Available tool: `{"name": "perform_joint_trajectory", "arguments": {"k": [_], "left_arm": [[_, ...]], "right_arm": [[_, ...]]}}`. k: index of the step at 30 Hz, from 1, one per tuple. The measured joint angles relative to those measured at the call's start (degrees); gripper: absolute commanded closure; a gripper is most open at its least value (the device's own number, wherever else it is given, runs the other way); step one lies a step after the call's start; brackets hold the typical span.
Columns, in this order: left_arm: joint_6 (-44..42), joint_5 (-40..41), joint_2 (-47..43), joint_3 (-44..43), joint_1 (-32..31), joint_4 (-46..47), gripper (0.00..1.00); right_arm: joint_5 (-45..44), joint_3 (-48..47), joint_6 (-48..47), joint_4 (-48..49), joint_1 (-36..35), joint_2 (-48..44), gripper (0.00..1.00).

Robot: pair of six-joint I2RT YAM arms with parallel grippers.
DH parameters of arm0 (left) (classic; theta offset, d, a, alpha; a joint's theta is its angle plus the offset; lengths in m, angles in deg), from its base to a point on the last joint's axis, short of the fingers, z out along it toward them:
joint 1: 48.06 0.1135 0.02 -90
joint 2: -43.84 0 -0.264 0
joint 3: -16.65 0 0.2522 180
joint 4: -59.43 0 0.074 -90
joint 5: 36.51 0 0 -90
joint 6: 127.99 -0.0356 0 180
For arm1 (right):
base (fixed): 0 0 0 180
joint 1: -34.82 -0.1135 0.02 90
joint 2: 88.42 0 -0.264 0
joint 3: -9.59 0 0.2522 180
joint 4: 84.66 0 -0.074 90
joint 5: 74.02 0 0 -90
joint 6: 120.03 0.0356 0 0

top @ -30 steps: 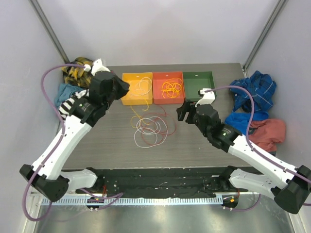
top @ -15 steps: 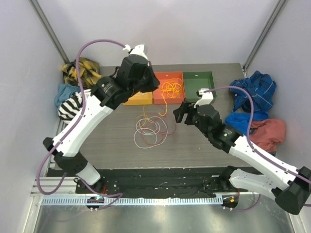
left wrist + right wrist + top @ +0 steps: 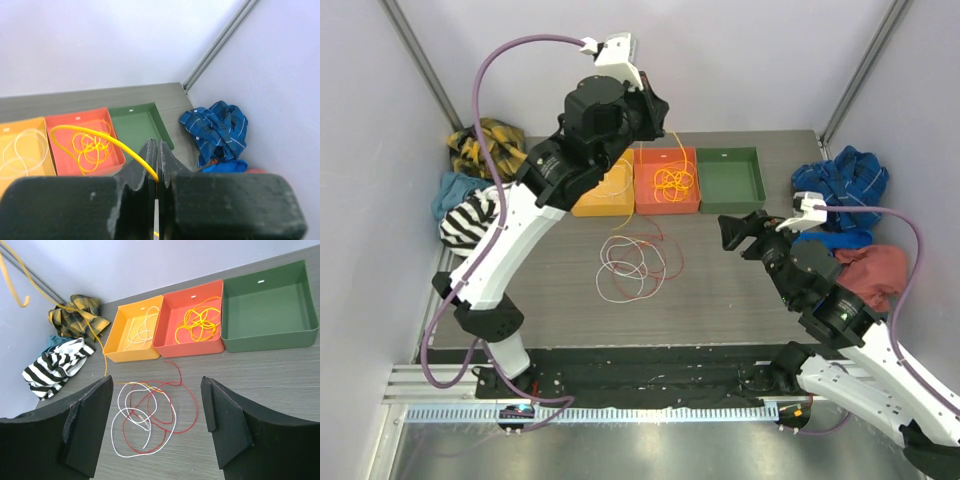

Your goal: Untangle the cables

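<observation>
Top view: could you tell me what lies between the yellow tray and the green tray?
The red tray, with the yellow cable looped inside; the top and right wrist views show it.

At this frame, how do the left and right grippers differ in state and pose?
The left gripper is shut on a yellow cable; the right gripper is open, holding nothing. The left is raised high near the trays; the right sits lower, facing the red and white cables on the table. Both are dark and two-fingered.
</observation>
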Motion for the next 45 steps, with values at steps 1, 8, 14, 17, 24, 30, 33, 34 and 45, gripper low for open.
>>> {"name": "perform_joint_trajectory", "arguments": {"k": [1, 8, 14, 17, 24, 30, 33, 34, 45], "left_arm": [[-0.85, -0.22, -0.22, 1.16, 0.00, 1.57, 1.00], [-5.01, -1.68, 2.73, -6.75, 0.00, 6.19, 1.00], [-4.68, -4.46, 0.39, -9.18, -0.02, 10.78, 1.00], [-3.85, -5.18, -0.57, -8.50, -0.02, 11.02, 1.00], [-2.25, -6.78, -1.27, -3.85, -0.02, 10.29, 1.00], [-1.88, -7.69, -1.29, -0.48, -0.02, 8.81, 1.00], [-1.46, -8.48, -1.29, -0.17, -0.02, 8.46, 1.00], [-1.11, -8.81, -1.29, -0.17, -0.02, 8.48, 1.00], [1.38, -12.20, -1.11, -0.17, -0.07, 8.48, 1.00]], "right_arm": [[-0.15, 0.00, -0.28, -0.22, 0.02, -0.46, 0.20], [0.00, 0.26, -2.27, -1.38, 0.00, 2.78, 0.19], [4.55, 7.80, -1.81, 4.26, 0.02, 7.67, 0.16], [7.78, 9.70, -0.37, 9.79, 0.02, 13.60, 0.13], [14.84, 9.75, 0.85, 25.42, -1.27, 26.99, 0.10], [17.44, 6.88, 0.76, 34.64, -3.10, 34.69, 0.09], [18.10, 6.10, 0.79, 38.75, -3.41, 36.79, 0.10], [18.14, 6.03, 0.79, 39.91, -3.50, 37.24, 0.10], [18.32, -0.48, 1.11, 50.31, -3.74, 49.92, 0.29]]}}
